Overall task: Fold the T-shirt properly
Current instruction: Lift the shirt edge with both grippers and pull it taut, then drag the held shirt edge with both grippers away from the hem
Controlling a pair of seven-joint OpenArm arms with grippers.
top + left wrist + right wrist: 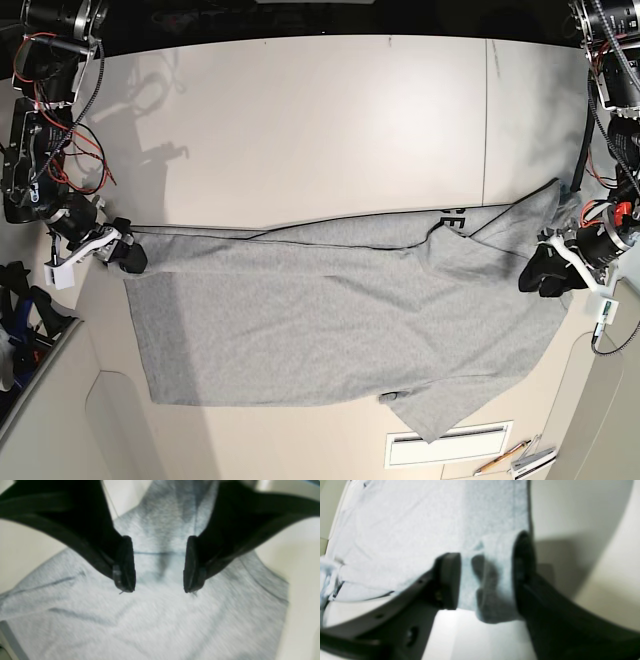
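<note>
Pale table (330,130), T-shirt (330,310) spread w/ long axis running arm to arm. My right gripper (485,580) straddles a bunched corner, jaws apart, not pinching yet. Left gripper (160,565) spread wide over the other end.

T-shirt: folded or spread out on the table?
Folded once lengthwise: the T-shirt has a crease along its far edge, one sleeve poking out near the front.

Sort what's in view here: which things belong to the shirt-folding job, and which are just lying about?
Belongs to the job:
- large heather-grey cotton T-shirt, spread across the table
- left gripper, open at the shirt's edge
- right gripper, fingers open around a fabric fold

Just lying about:
- orange pencil at the table's front edge
- pale flat vent-like panel
- white table itself, only the work surface
</note>
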